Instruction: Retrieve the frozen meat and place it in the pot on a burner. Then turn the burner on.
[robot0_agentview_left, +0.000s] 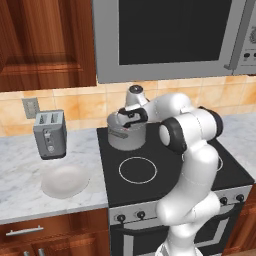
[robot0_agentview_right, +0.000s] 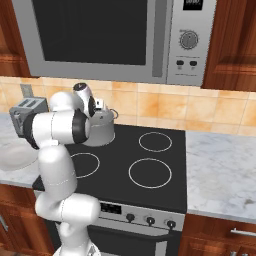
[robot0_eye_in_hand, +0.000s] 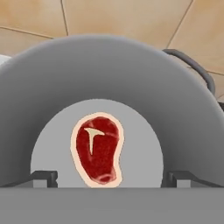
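The frozen meat (robot0_eye_in_hand: 97, 149), a small red steak with a pale rim, lies flat on the bottom of the grey pot (robot0_eye_in_hand: 109, 65). The pot (robot0_agentview_left: 125, 136) stands on the stove's back left burner, its two handles at the front left and back right. My gripper (robot0_eye_in_hand: 112, 177) hangs open just above the pot's mouth, its fingertips (robot0_eye_in_hand: 43, 177) spread wide on either side of the meat and touching nothing. From the base views the hand (robot0_agentview_left: 131, 119) sits directly over the pot (robot0_agentview_right: 102, 131), pointing down into it.
A grey two-slot toaster (robot0_agentview_left: 50, 134) and a round white plate (robot0_agentview_left: 65, 180) sit on the marble counter left of the stove. A microwave (robot0_agentview_left: 170, 35) hangs above. Burner knobs (robot0_agentview_right: 150, 219) line the stove's front panel. The front left burner ring (robot0_agentview_left: 137, 170) is bare.
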